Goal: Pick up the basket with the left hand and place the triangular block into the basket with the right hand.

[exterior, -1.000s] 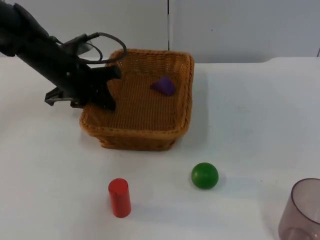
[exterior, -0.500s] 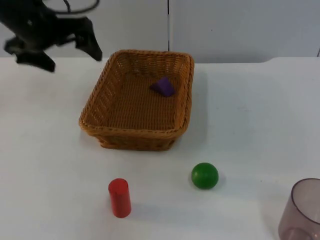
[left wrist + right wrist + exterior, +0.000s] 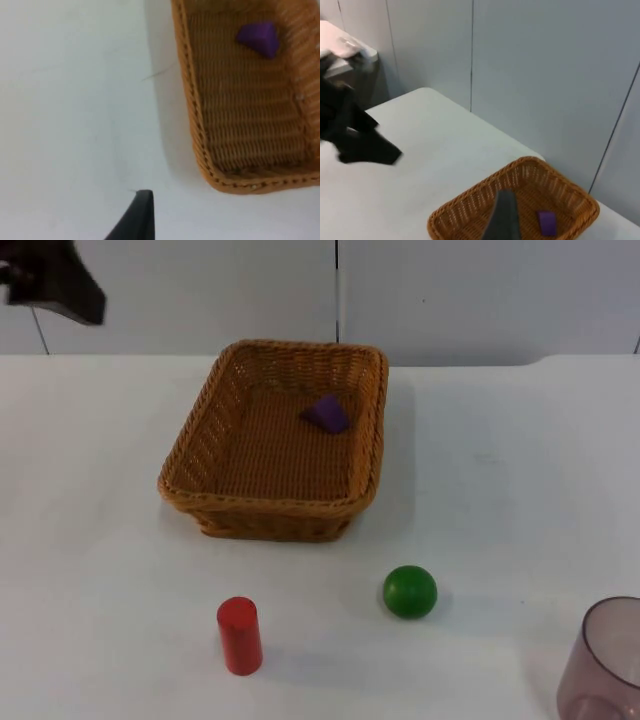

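The block [image 3: 327, 412] lies in the basket [image 3: 268, 508] near the worktop's back edge. The left gripper [image 3: 55, 290] (fingers maybe apart, I cannot tell) hangs nearer, toward the back left corner.

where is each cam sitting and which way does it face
Top view: fixed, looking down and forward at the basket; the left gripper shows.
Left wrist view: on the left arm, looking down at the basket's rim; one black fingertip shows.
Right wrist view: on the right arm, facing basket and partition wall.
All share the purple triangular block.
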